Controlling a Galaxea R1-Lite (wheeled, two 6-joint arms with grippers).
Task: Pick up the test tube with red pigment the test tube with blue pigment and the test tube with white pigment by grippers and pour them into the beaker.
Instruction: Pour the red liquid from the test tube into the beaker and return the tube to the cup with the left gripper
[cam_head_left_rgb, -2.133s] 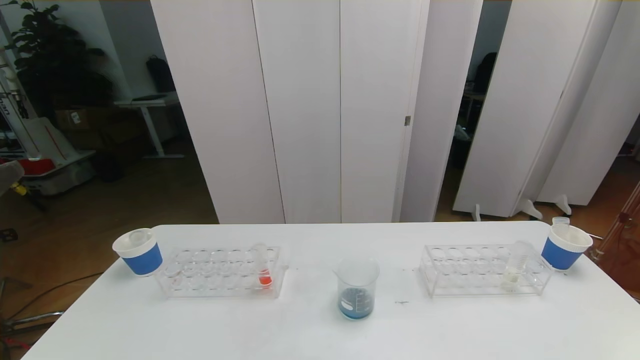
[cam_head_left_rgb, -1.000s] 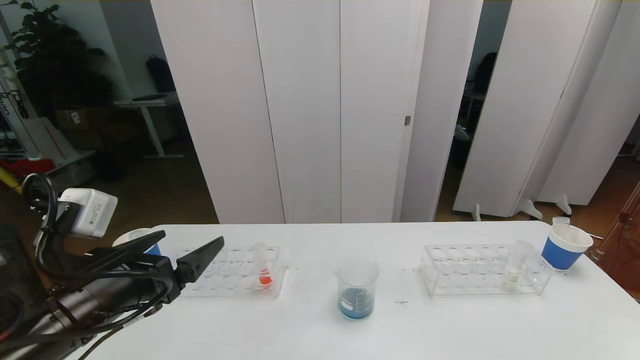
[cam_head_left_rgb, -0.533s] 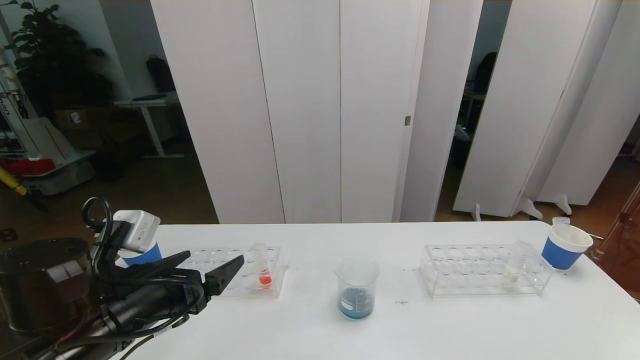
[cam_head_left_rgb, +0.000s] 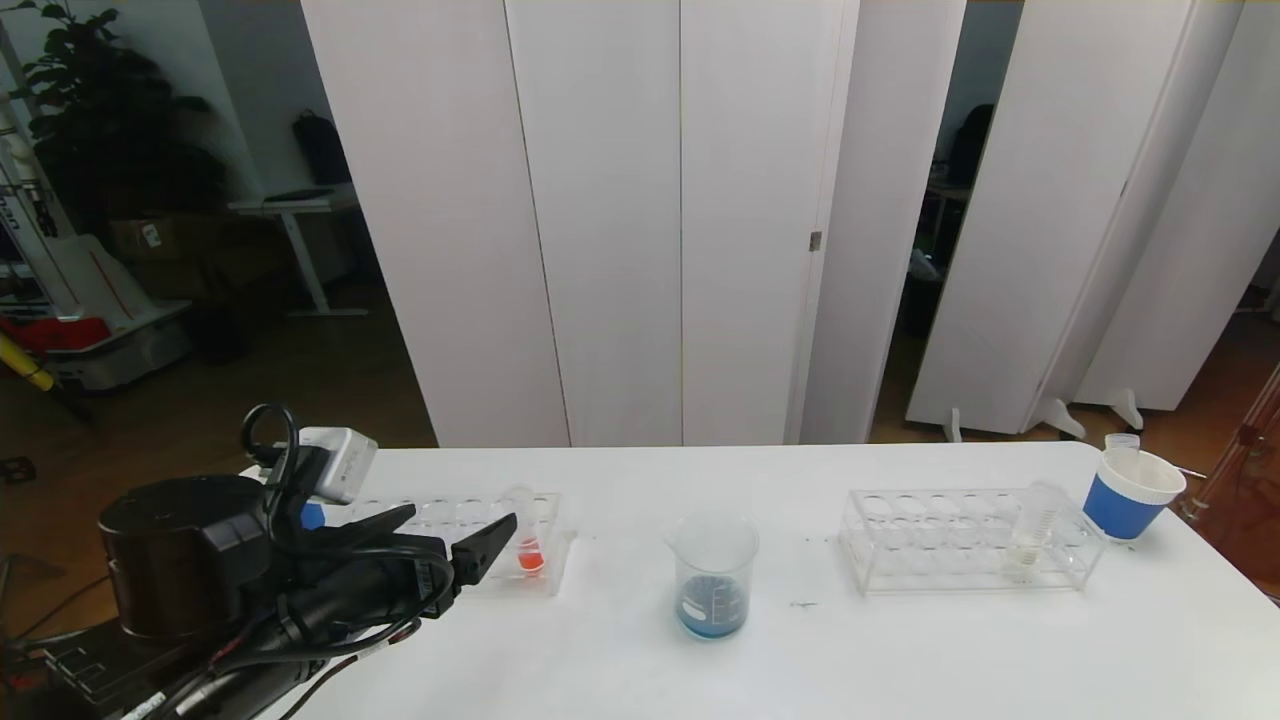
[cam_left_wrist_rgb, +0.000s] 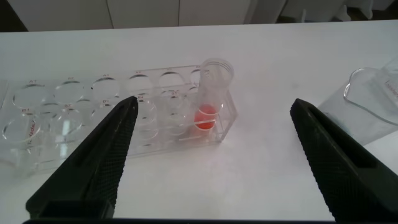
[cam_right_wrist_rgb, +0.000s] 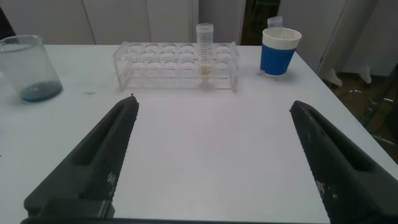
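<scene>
Left end effector (cam_head_left_rgb: 455, 545) gapes wide near red tube (cam_left_wrist_rgb: 210, 93) — right one, head-unseen, also wide.

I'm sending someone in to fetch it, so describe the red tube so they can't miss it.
On the white table, find the clear rack left of the beaker. The red tube stands upright at the rack's end nearest the beaker, the only tube in that rack, with orange-red liquid at its bottom.

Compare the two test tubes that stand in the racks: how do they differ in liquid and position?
The test tube with red pigment holds orange-red liquid; the test tube with white pigment holds pale cream liquid. The red one stands in the left rack, with the open left claw close before it; the white one stands in the right rack, with no claw near. Both are clear, uncapped and filled only near the bottom.
</scene>
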